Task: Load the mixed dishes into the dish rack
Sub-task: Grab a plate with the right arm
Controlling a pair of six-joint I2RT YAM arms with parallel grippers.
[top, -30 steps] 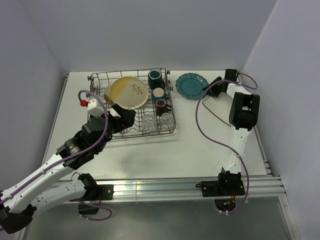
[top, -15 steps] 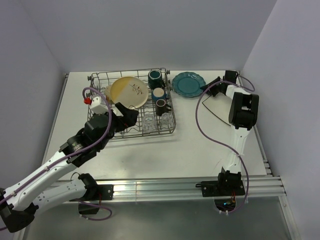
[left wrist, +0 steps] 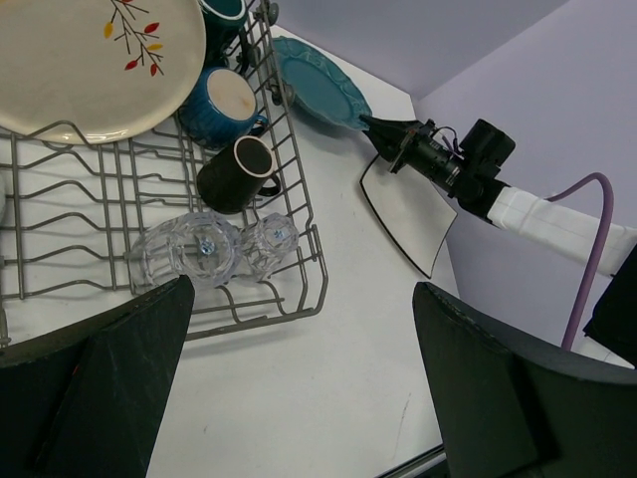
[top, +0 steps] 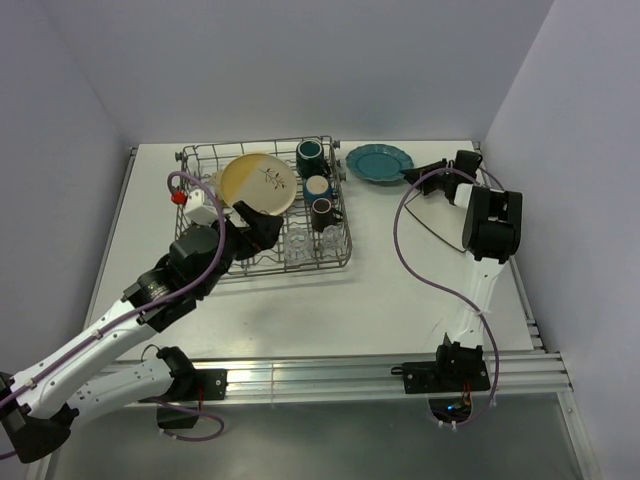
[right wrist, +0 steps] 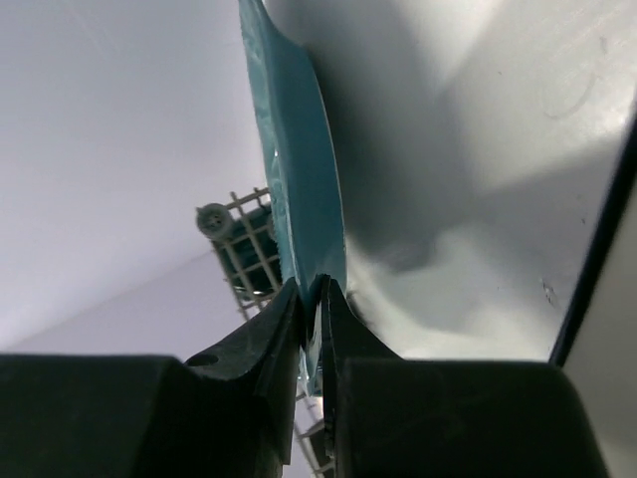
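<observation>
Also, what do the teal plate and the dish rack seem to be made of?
The teal plate looks like glazed ceramic: smooth, glossy, moulded scalloped rim. The dish rack looks like grey metal wire, perhaps coated: thin bent rods, dull sheen.

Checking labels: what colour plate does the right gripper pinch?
Teal: the plate shows best in top external view.

A white table point(top: 380, 290) stands inside 3 plain, pale lavender walls: the back wall point(top: 300, 60), the left wall point(top: 50, 150) and the right wall point(top: 580, 150). A silver slotted metal rail point(top: 320, 378) runs along the table's near edge, and a thin metal strip point(top: 527, 300) lines its right edge.
</observation>
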